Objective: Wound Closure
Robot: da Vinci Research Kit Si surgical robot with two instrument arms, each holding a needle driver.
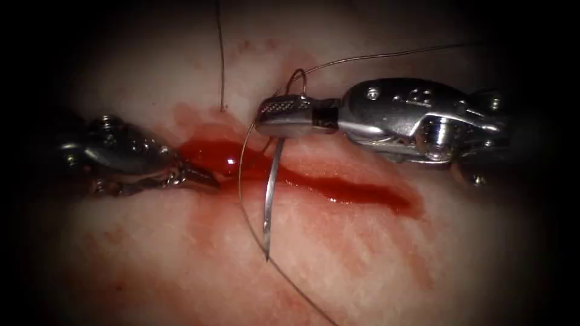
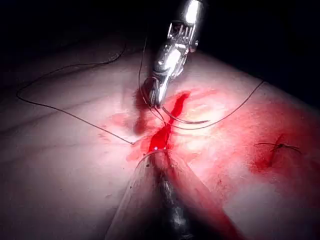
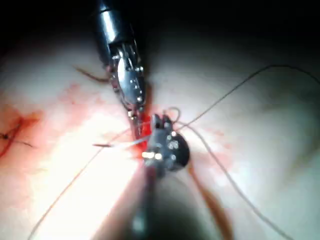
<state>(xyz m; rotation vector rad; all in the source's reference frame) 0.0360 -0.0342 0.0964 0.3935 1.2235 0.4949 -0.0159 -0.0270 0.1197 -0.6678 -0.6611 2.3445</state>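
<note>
My right tool [image 1: 283,116] reaches in from the right, its jaws shut on the curved needle [image 1: 270,199] near its rear end. The needle hangs down across the red-filled cut [image 1: 338,187], and its tip lies free over the tissue [image 1: 362,271] on the near side, not in it. Thread [image 1: 240,181] arcs from the jaws down over the tissue, and another strand [image 1: 374,57] runs off to the right. My left tool [image 1: 202,178] rests with shut jaws at the cut's left end, with nothing seen between them. In the left wrist view the right tool [image 2: 152,97] holds the needle [image 2: 187,121].
A strand of thread [image 1: 221,60] comes down from the top and enters the tissue just above the cut's left end. Red fluid [image 1: 211,154] pools in the cut. An earlier stitch with cut thread ends [image 2: 280,146] sits further along the tissue.
</note>
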